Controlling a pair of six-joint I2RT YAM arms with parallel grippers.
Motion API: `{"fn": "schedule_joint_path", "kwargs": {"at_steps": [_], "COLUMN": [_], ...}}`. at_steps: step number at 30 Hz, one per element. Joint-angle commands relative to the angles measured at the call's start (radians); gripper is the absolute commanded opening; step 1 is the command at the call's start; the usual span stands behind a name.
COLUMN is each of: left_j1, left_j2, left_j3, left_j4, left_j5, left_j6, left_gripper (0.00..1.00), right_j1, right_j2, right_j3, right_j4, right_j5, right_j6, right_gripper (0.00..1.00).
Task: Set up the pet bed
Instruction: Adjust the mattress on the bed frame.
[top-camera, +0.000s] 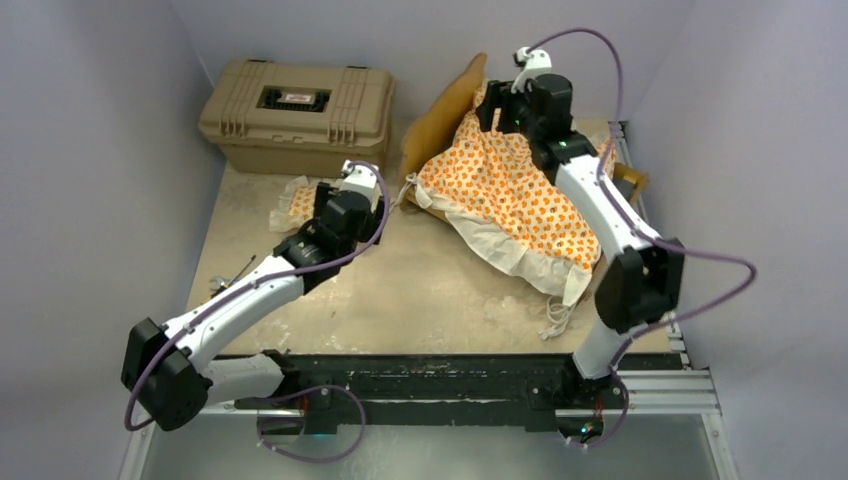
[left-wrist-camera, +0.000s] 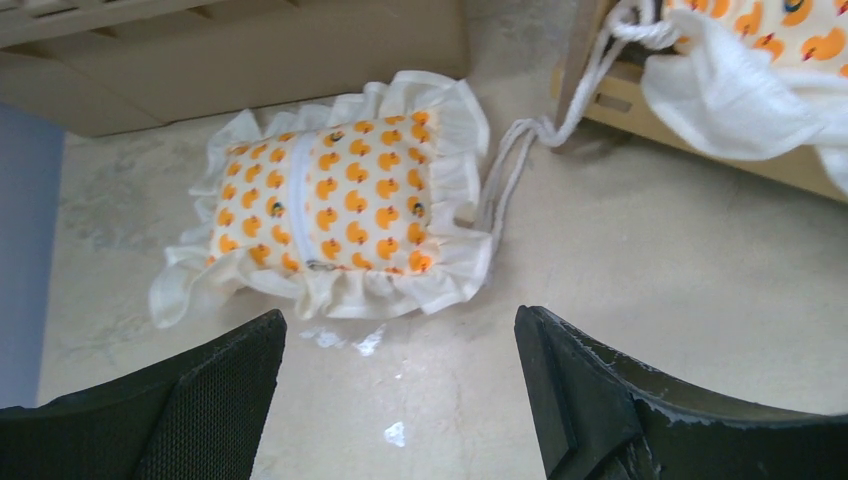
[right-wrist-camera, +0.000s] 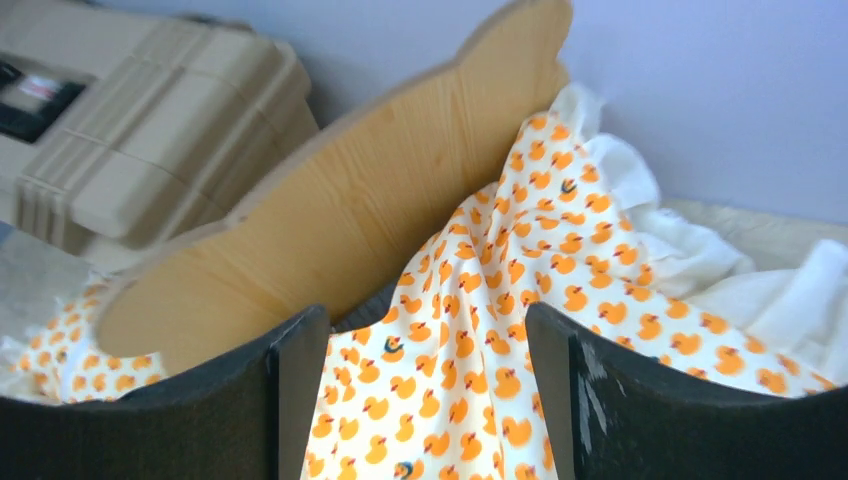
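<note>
tan case (top-camera: 297, 115) sits back left on the table (top-camera: 430, 290), lid shut. there is a small label at the lid centre, too small to read.

just in front of the case lies the pillow (left-wrist-camera: 330, 200), flat on the table. it has an orange duck print, a white ruffle all round and a white strip across one part. no writing on it.

left gripper (left-wrist-camera: 400, 395) hangs over the table on the pillow's near side, jaws spread wide, holding nothing. the pillow lies beyond the fingertips, apart from them.

white cords (left-wrist-camera: 520, 150) trail from beside the pillow up to the cushion (top-camera: 510, 190) at right. it has the same duck print and a white ruffle, and is draped crooked over the light-wood bed frame (left-wrist-camera: 700, 130), ruffle spilling off the near side.

the scalloped headboard (right-wrist-camera: 340, 210) stands at the frame's far left end, with cloth bunched against it.

right gripper (right-wrist-camera: 425, 390) is at that bunched end, jaws parted. a ridge of cushion cloth rises between the fingers; cannot tell if they touch it.
</note>
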Motion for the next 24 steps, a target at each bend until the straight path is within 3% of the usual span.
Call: {"fn": "schedule_joint_path", "kwargs": {"at_steps": [1, 7, 13, 18, 24], "left_j1": [0.005, 0.006, 0.008, 0.036, 0.105], "left_j2": [0.074, 0.221, 0.384, 0.484, 0.588], "left_j3": [0.093, 0.112, 0.097, 0.072, 0.087], "left_j4": [0.071, 0.234, 0.447, 0.596, 0.702], "left_j5": [0.087, 0.149, 0.175, 0.185, 0.302], "left_j6": [-0.099, -0.167, -0.183, -0.145, -0.098], "left_gripper": [0.84, 0.80, 0.70, 0.60, 0.48], "right_j1": [0.003, 0.004, 0.004, 0.005, 0.006], "right_j2": [-0.208, -0.434, -0.568, -0.633, -0.658], "right_j3": [-0.199, -0.447, -0.649, -0.740, -0.760], "right_j4": [0.053, 0.044, 0.045, 0.045, 0.039], "right_j5": [0.050, 0.043, -0.042, -0.049, -0.047], "right_j6": [0.044, 0.078, 0.124, 0.135, 0.126], "right_gripper": [0.78, 0.80, 0.83, 0.84, 0.84]}}
